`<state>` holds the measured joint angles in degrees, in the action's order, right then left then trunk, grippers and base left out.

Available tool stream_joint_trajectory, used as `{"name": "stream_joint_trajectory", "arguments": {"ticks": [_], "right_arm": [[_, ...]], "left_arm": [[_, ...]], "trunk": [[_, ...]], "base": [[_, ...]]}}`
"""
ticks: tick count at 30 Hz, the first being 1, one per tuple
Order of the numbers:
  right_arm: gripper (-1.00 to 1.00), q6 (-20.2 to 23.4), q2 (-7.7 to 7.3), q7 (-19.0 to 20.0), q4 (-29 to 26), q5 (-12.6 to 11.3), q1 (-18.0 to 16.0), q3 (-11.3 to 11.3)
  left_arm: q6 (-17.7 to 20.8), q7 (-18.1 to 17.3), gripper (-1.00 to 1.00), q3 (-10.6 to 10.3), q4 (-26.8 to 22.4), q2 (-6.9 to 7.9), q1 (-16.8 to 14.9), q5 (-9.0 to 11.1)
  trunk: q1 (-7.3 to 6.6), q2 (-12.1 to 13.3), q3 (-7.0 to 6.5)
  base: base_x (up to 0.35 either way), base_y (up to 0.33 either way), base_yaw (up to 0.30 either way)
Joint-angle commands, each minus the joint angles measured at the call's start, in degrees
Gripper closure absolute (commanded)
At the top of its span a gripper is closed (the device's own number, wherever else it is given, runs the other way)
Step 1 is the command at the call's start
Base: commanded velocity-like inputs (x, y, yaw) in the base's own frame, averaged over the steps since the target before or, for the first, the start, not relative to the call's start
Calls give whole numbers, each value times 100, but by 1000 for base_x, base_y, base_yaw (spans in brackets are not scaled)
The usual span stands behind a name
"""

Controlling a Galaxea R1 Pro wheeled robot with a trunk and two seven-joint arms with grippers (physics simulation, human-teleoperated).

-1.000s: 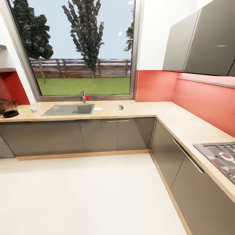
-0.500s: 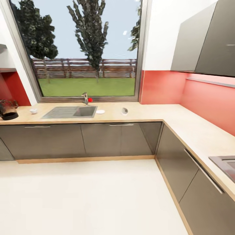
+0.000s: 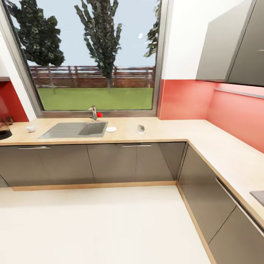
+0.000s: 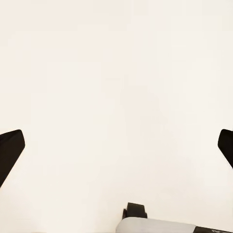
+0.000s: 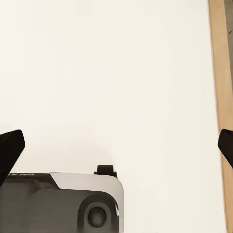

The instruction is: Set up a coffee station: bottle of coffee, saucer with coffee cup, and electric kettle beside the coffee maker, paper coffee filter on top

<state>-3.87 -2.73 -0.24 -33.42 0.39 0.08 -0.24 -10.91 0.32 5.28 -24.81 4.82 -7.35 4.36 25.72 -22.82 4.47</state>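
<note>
from the head camera i catch just a dark sliver of the electric kettle (image 3: 3,129), cut off at the frame edge on the worktop (image 3: 161,132). the coffee cup (image 3: 30,128) sits left of the sink (image 3: 75,129), the saucer (image 3: 111,129) and paper coffee filter (image 3: 140,128) right of it. both the left pincer (image 4: 116,148) and right pincer (image 5: 116,148) hang released, nothing between them, floor (image 3: 102,223) beyond their tips.
</note>
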Motion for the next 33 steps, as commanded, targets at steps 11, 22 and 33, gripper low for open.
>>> {"name": "stream_joint_trajectory", "arguments": {"ticks": [11, 22, 33], "right_arm": [[-100, -8, 0, -2, -13, 4, 1, -9], [-100, -8, 0, -4, -16, -4, 1, -11], [-100, -8, 0, -7, -19, -4, 1, -11]], "left_arm": [[-17, 3, -100, -9, 3, 1, -4, 47], [-17, 3, -100, -9, 3, 1, -4, 47], [-17, 3, -100, -9, 3, 1, -4, 47]], "trunk": [[7, -10, 10], [7, -10, 10], [7, -10, 10]], "base": [[336, 51, 0], [309, 197, 120], [297, 220, 135]]}}
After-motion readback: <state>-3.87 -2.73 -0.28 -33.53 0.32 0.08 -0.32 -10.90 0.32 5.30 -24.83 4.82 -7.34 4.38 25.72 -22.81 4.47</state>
